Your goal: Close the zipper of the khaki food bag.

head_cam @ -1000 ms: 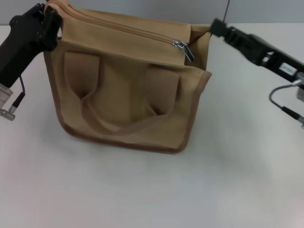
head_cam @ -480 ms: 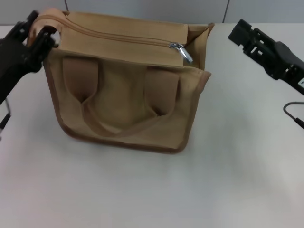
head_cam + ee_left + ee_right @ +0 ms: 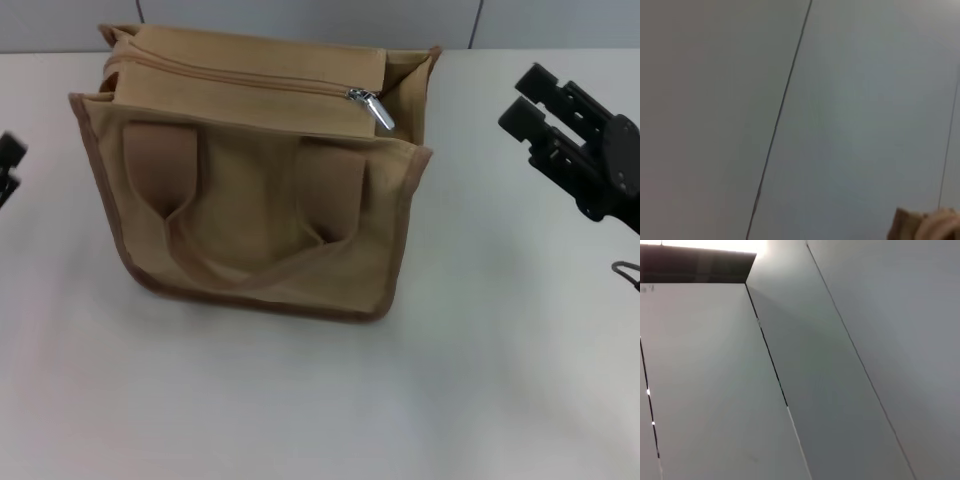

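The khaki food bag (image 3: 250, 210) stands upright on the white table, left of centre, its looped handle facing me. The zipper (image 3: 230, 77) runs along the top flap and its teeth look joined along the whole line. The silver pull tab (image 3: 373, 106) lies at the bag's right end. My right gripper (image 3: 522, 98) is open and empty, hanging off to the right of the bag and clear of it. My left gripper (image 3: 7, 165) shows only as a black tip at the left edge, apart from the bag. A khaki corner of the bag (image 3: 925, 225) shows in the left wrist view.
A grey panelled wall (image 3: 300, 20) runs behind the table. The right arm's cable (image 3: 627, 270) hangs at the right edge. Both wrist views show mostly wall panels (image 3: 815, 380). Bare table (image 3: 320, 400) lies in front of the bag.
My left gripper let go of the bag's top left corner and drew back to the left edge. My right gripper moved away to the right. The bag settled upright.
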`<state>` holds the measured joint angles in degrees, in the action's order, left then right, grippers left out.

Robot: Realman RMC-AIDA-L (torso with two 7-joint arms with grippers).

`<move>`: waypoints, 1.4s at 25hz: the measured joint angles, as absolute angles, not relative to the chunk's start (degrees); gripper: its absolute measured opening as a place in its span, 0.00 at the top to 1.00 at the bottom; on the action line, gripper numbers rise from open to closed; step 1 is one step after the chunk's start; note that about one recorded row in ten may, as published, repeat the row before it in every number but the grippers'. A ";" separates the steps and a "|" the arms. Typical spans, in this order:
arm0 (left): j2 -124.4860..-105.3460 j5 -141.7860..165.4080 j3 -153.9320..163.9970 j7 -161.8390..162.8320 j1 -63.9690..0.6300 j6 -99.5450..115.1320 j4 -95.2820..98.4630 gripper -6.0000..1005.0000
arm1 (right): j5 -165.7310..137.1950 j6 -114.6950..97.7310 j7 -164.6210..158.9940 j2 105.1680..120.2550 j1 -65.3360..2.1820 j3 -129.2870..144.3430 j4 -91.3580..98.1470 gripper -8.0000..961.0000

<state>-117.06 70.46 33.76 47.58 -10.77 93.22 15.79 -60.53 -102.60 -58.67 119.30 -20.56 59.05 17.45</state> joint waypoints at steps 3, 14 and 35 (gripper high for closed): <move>-116.30 71.85 33.76 45.88 -8.71 95.44 16.22 0.23 | -60.61 -103.04 -57.16 119.31 -20.37 59.00 17.03 0.33; -114.72 98.61 33.75 41.99 -10.28 109.57 21.07 0.20 | -78.82 -104.59 -47.30 119.35 -24.01 61.32 17.27 0.33; -117.24 116.36 33.67 42.43 -16.11 107.36 21.21 0.20 | -82.98 -93.66 -36.90 119.89 -26.45 72.47 10.16 0.33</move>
